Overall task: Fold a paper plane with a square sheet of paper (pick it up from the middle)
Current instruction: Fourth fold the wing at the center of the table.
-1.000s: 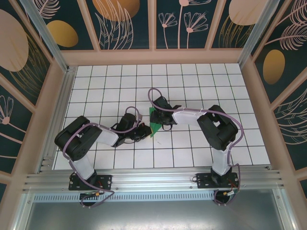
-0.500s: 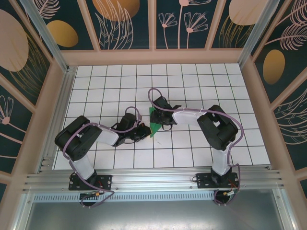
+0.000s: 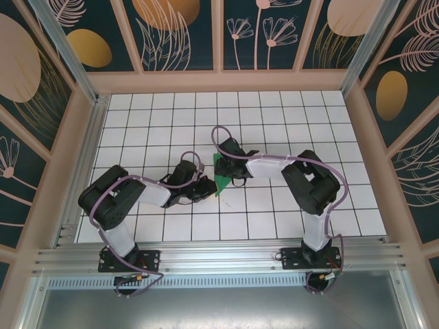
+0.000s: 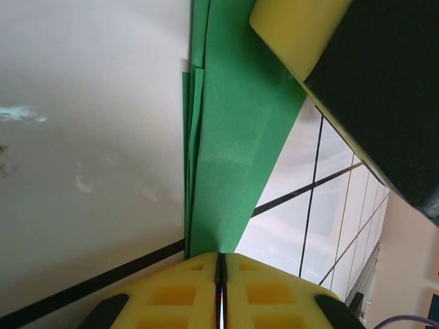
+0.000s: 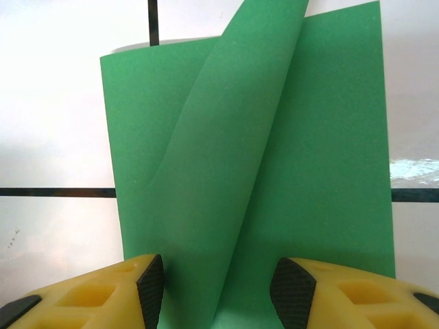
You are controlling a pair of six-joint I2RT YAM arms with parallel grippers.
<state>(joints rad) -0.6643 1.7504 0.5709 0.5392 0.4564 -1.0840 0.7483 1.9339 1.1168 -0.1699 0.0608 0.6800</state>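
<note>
The paper (image 3: 221,182) lies mid-table (image 3: 274,123), partly folded, between both grippers. The left gripper (image 4: 221,266) is closed, its fingers pressed together on the paper's near end. The right gripper (image 5: 217,288) stands parted, a raised flap curling up between its fingers without touching them.

A white tiled desk (image 3: 274,123) ruled with thin black grid lines is lying flat inside a pale peach-coloured wooden frame (image 3: 219,81). Dark teal wall panels (image 3: 199,48), printed with gold discs and pale line-drawn flowers and leaves, are standing around it at the back and both sides. Silver aluminium rails (image 3: 219,255) are running across the near edge of the desk, and another silver rail (image 3: 84,171) is running along its left side. A grey metal sheet (image 3: 219,308) is lying beyond the near rails.
</note>
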